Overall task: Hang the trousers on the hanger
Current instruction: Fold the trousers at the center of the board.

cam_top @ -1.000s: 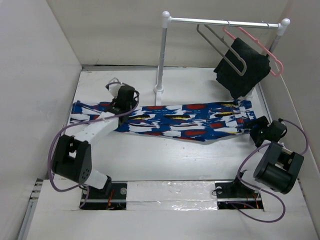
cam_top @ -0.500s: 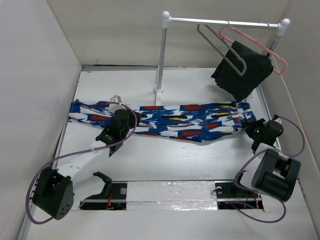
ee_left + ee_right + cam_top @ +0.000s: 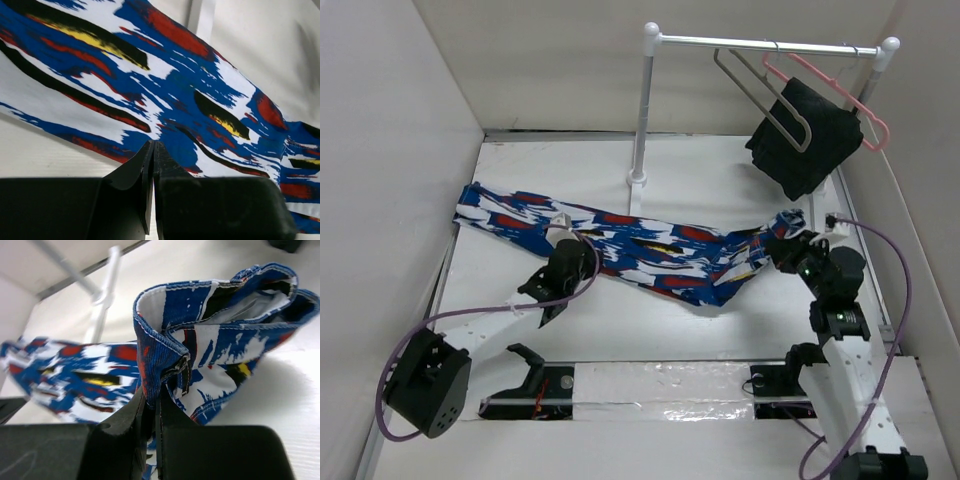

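The trousers (image 3: pixel 650 250), printed in blue, white, red and black, stretch at a slant across the table from far left to right. My right gripper (image 3: pixel 782 245) is shut on their waistband end (image 3: pixel 165 340), which stands bunched and lifted just above its fingertips (image 3: pixel 145 405). My left gripper (image 3: pixel 152 145) is shut, its tips resting at the near edge of the trouser leg (image 3: pixel 150 80), with no cloth seen between them; the top view shows that gripper (image 3: pixel 560 235) on the left part of the trousers. The grey wire hanger (image 3: pixel 760 95) hangs empty on the rail.
A white rack with post (image 3: pixel 642 110) and rail (image 3: pixel 770 45) stands at the back. A pink hanger (image 3: pixel 840 95) on it carries a black cloth (image 3: pixel 805 135). White walls close in the left (image 3: pixel 390 150), the back and the right.
My right gripper swung in from the right edge, shut on the waistband and dragged it inward, so the trousers now lie slanted. My left arm pulled back to the near edge of the leg.
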{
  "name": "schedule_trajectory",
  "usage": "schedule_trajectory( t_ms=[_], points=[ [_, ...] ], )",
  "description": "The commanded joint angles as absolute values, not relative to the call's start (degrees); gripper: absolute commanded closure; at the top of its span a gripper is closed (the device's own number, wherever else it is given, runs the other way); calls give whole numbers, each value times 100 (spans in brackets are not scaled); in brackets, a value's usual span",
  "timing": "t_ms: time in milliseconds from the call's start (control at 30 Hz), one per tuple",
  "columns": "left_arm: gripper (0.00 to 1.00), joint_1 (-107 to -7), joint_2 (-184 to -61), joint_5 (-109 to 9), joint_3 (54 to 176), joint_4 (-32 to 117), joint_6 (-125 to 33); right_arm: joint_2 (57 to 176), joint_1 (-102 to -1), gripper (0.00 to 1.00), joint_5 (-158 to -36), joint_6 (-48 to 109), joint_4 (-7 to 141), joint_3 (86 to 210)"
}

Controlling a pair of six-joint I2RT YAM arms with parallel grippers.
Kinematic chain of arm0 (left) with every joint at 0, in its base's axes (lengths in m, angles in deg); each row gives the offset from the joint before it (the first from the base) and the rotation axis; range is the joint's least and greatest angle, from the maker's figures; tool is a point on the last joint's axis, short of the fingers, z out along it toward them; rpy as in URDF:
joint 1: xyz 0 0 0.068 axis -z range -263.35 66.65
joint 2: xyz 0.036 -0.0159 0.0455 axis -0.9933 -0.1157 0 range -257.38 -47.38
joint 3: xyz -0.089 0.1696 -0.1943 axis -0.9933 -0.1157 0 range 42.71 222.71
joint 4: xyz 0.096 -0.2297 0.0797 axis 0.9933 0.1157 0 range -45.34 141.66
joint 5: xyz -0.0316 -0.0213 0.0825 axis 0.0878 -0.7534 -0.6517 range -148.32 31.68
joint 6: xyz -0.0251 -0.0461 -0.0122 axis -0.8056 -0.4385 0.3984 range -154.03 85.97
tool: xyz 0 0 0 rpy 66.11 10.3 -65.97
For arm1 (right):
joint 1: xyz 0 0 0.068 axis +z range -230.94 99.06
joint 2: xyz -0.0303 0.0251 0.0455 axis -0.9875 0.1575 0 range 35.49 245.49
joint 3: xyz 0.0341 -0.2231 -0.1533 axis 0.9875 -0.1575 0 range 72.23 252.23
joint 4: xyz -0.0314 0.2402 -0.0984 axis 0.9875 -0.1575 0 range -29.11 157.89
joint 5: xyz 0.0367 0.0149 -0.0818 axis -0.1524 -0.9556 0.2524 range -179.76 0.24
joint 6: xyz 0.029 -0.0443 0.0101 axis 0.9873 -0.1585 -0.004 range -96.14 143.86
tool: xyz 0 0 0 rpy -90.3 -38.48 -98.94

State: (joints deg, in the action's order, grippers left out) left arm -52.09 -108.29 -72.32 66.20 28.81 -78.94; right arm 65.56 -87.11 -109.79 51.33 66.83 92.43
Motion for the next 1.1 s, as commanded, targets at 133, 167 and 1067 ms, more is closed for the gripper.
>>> schedule_trajectory(
  t_ms=[133,167,1067],
  points=[
    [100,-4294,-10934,-7659,6758,2471,-7947,7441,-6631,100,-10779,4988,6551,10728],
    [100,-4197,-11048,-7712,6750,2436,-7991,7547,-6365,100,-10630,4962,6543,11034],
    [100,-1621,-14579,-8100,8935,1804,-8458,7629,-5008,100,-8458,4180,5612,14649]
  ],
)
